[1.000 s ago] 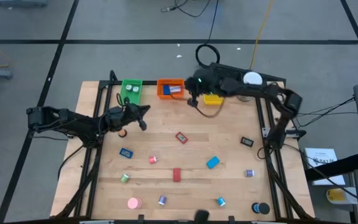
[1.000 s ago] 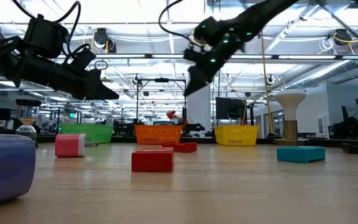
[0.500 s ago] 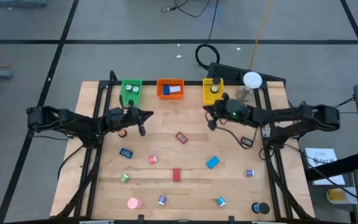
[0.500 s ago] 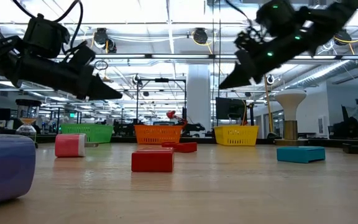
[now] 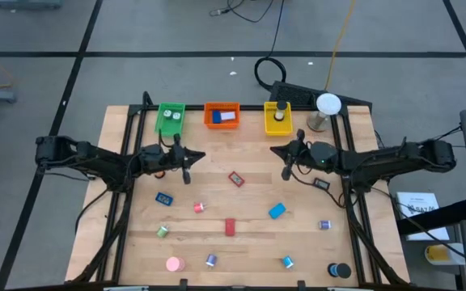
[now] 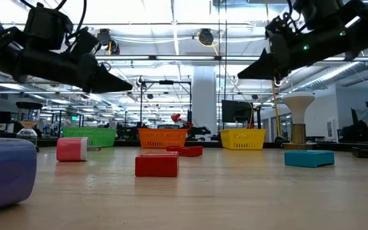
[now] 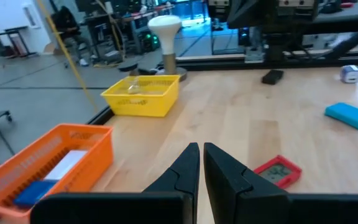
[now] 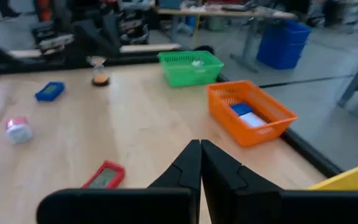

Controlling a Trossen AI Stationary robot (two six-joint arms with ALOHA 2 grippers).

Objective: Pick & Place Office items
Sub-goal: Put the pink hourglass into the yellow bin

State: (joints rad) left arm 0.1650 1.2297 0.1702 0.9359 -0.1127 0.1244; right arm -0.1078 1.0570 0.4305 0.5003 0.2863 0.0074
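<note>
The bench (image 5: 241,218) carries green (image 5: 170,117), orange (image 5: 222,114) and yellow (image 5: 277,118) trays at its far edge. The right end effector (image 5: 285,174) has swung away from the trays, pressed together and empty, so a drop looks finished; the left end effector (image 5: 187,175) hovers likewise pressed together. Loose items, such as the red block (image 5: 230,227), lie scattered mid-bench.

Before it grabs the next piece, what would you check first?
1. Right gripper shut and empty, hanging above the table: ok, but it must open before any pick.
2. Left gripper shut, nothing between its fingers: ok, also needs opening.
3. Red flat piece lies free between the two grippers, nothing touching it: ok.
4. Orange tray already holds blue and white items, room left: ok.
5. Yellow tray holds a dark piece, room left: ok.
6. Which tray suits which piece: cannot tell.
</note>
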